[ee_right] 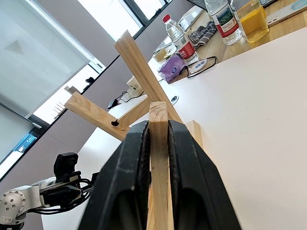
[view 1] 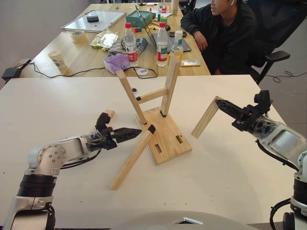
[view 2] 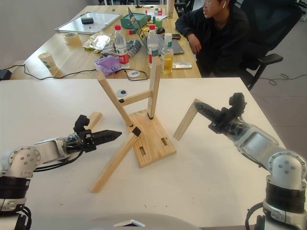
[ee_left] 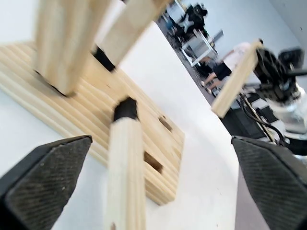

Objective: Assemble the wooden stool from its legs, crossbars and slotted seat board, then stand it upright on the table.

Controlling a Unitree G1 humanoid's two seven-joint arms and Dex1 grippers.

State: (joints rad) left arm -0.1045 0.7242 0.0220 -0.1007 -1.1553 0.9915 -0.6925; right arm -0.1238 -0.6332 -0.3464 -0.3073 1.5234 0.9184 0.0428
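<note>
The slotted seat board (view 1: 168,139) lies flat mid-table. Two legs (view 1: 129,96) (view 1: 171,84) rise from it, joined by a crossbar (view 1: 152,95). A third leg (view 1: 130,160) slants from the middle of the board's left edge down to the table. My left gripper (view 1: 136,131) is open beside that leg's upper end. In the left wrist view its fingers (ee_left: 45,187) straddle the leg (ee_left: 125,172). My right gripper (view 1: 221,103) is shut on the top of a fourth leg (view 1: 205,119), whose lower end hangs above the table right of the board. A loose wooden piece (view 1: 109,114) lies behind the left gripper.
Beyond the white table's far edge stands a wooden table (view 1: 81,57) with bottles (view 1: 162,44), a cup (view 1: 57,60), a purple bag (view 1: 116,62) and a cable (view 1: 72,73). A small dark disc (view 1: 135,89) lies behind the stool. The table's near and left parts are bare.
</note>
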